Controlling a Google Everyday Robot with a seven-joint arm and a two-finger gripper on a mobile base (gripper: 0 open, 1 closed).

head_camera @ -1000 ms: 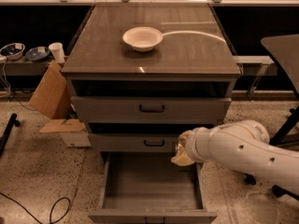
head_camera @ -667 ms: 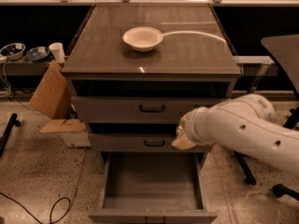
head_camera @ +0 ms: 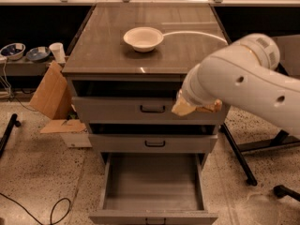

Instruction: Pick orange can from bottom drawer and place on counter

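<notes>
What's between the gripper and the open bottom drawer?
Camera view: only the middle drawer front lies between the gripper, before the right end of the top drawer, and the bottom drawer.

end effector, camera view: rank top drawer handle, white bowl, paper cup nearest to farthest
The end effector hangs before the right end of the top drawer.
1. top drawer handle, just left
2. white bowl, on the counter
3. paper cup, far left

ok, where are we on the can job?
Done: bottom drawer is open, and no orange can shows inside. In hand: gripper sits before the top drawer, under the counter edge; can hidden if held. Left: set it on the counter, which holds the white bowl but no can.
</notes>
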